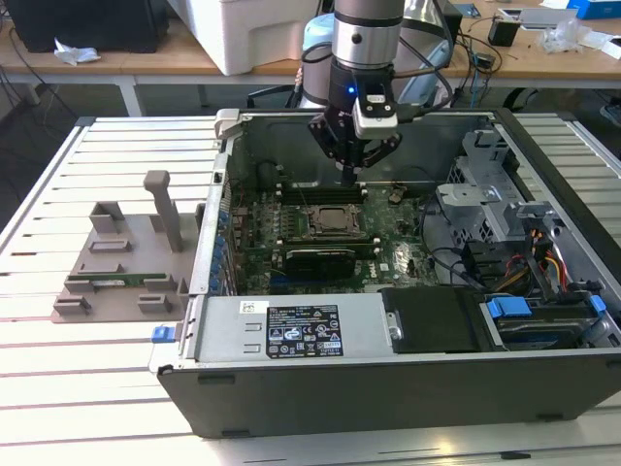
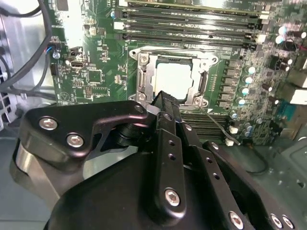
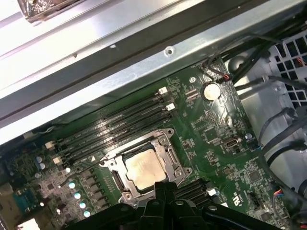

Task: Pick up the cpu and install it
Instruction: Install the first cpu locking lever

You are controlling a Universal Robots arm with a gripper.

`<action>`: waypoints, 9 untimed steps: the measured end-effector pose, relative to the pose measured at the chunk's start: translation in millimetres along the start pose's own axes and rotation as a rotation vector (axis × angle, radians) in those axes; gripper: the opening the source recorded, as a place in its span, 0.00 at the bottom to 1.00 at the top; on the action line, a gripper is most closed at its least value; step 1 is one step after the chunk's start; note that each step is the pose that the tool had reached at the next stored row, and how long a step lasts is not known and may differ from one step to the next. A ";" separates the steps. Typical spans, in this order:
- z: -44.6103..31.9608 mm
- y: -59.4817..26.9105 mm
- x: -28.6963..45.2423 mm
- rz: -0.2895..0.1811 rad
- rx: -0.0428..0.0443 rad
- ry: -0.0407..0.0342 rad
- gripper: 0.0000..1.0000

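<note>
The cpu (image 1: 335,221) lies flat in the metal-framed socket (image 1: 335,236) in the middle of the green motherboard (image 1: 398,257), inside the open computer case. Its pale silver top shows in both wrist views (image 2: 175,79) (image 3: 144,168). My gripper (image 1: 351,176) hangs inside the case just above the socket's far edge, near the memory slots (image 1: 320,192). Its black fingers come together at the tips (image 2: 163,98) (image 3: 163,188), with nothing between them. The gripper is shut and stands a little above the cpu without touching it.
The case walls (image 1: 218,223) ring the board. A black card (image 1: 325,257) sits just in front of the socket, a power supply (image 1: 291,330) along the near side, and a drive cage (image 1: 485,204) with cables (image 1: 543,262) at the exterior view's right. A grey parts holder (image 1: 126,262) stands outside at the left.
</note>
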State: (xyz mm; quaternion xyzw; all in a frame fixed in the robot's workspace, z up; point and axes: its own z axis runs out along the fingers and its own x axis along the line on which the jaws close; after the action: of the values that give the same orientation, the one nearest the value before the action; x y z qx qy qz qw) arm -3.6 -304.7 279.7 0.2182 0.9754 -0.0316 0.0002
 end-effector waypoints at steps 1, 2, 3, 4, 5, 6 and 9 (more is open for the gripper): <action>0.0 0.0 0.0 -0.014 -0.0002 -0.0009 0.11; 0.0 0.0 0.0 -0.023 -0.0004 -0.0014 0.11; 0.0 0.0 0.0 -0.032 -0.0005 -0.0020 0.11; 0.0 0.0 0.0 -0.041 -0.0007 -0.0025 0.11; 0.0 0.0 0.0 -0.049 -0.0008 -0.0030 0.11; 0.0 0.0 0.0 -0.064 -0.0009 -0.0040 0.11; 0.0 0.0 0.0 -0.118 -0.0017 -0.0072 0.11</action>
State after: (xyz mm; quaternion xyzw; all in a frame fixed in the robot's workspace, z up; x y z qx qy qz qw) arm -3.6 -304.7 279.7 0.1605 0.9865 -0.0315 0.0021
